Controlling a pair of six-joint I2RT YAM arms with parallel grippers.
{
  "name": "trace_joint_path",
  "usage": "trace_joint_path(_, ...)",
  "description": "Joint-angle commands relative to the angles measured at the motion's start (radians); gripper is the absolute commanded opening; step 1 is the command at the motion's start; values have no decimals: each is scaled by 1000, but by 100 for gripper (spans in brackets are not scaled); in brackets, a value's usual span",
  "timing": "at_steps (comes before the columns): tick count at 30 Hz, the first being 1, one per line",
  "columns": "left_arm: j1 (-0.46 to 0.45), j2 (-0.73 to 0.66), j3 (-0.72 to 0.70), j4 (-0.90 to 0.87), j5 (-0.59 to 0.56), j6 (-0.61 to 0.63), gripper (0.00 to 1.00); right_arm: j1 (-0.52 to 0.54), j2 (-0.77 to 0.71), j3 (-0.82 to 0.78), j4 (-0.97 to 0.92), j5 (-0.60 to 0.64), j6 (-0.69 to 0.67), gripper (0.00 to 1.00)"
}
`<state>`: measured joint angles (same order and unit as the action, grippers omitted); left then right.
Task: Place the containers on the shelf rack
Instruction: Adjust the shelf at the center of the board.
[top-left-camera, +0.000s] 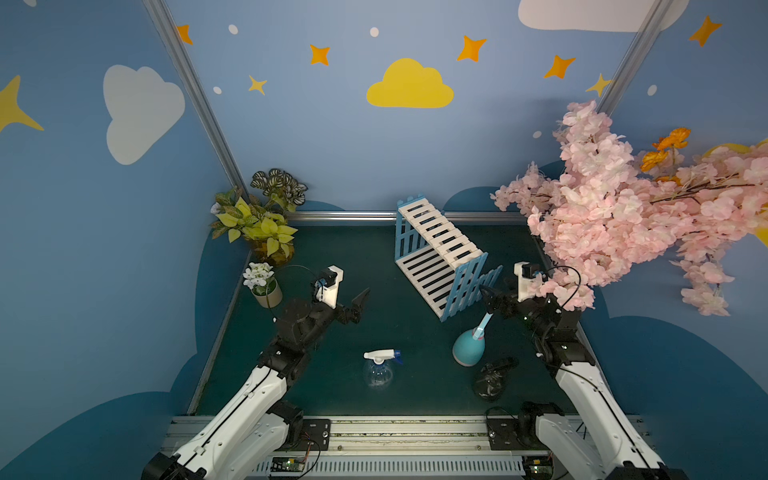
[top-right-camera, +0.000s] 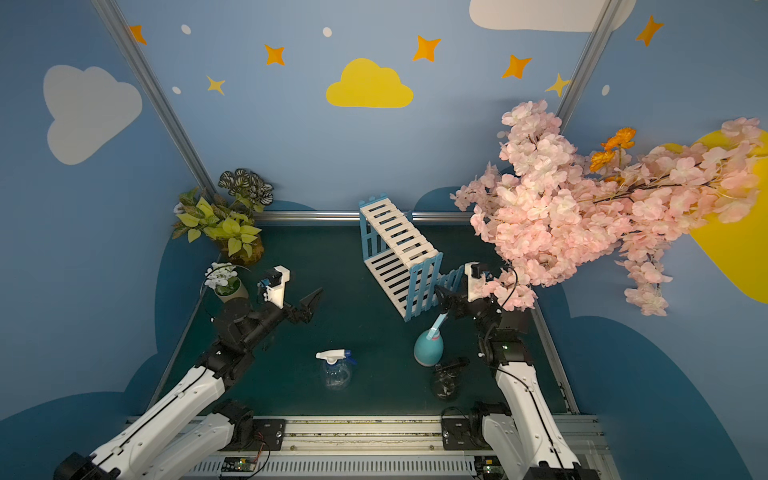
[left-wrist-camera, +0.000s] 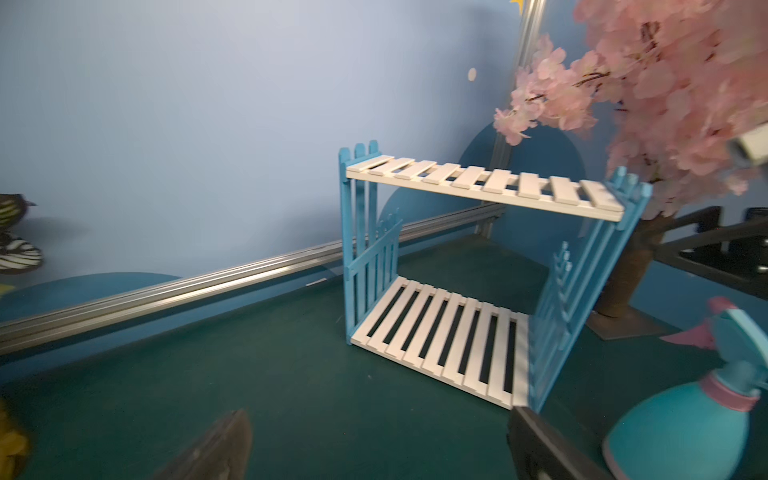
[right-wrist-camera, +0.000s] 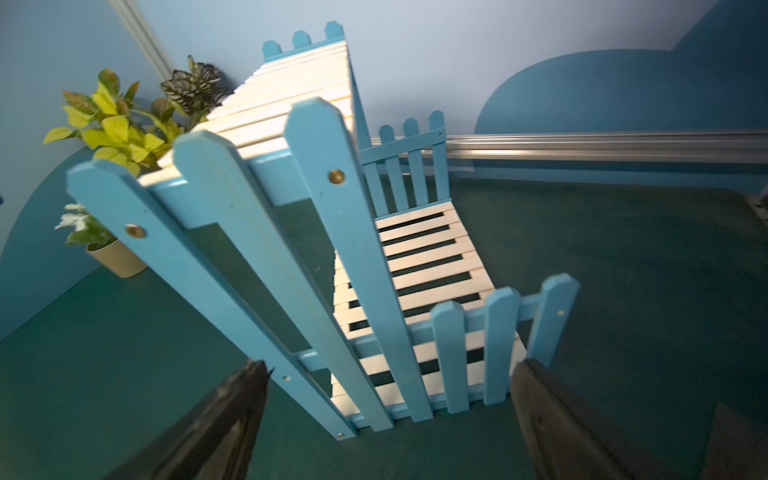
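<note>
In a top view, teal bottle at 7 o'clock of right tool, spout aimed 1 o'clock. Left tool farther; both gape, empty.

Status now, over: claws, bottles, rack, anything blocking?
Left claw, right claw open, empty. Clear bottle, teal bottle, dark bottle on the mat; rack shelves bare. Pink blossoms overhang right arm beside rack.

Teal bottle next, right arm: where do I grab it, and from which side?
Likely the narrow neck at the pink collar of the teal bottle, coming level from the robot's right. It stands upright, bulb wide and round, spout leaning toward the shelf rack.
</note>
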<state>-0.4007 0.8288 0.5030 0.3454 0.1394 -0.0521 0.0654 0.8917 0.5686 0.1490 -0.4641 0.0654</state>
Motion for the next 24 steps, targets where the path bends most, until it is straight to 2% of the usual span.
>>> trace_joint_path(1, -34, -4, 36, -48, 118, -59, 100, 30, 90, 95, -29, -50, -85, 98)
trace_joint_path(7, -71, -10, 39, -81, 181, -41, 100, 73, 232, 225, -57, -44, -180, 98)
trace_joint_path(16, -78, -30, 37, -126, 117, -44, 100, 218, 258, 246, -100, -64, -229, 96)
trace_joint_path(21, -77, -58, 42, -145, 116, -60, 100, 319, 244, 244, -82, -38, -209, 88)
trace_joint_path(24, -78, -81, 42, -161, 72, -64, 100, 386, 230, 232, -56, -7, -183, 80)
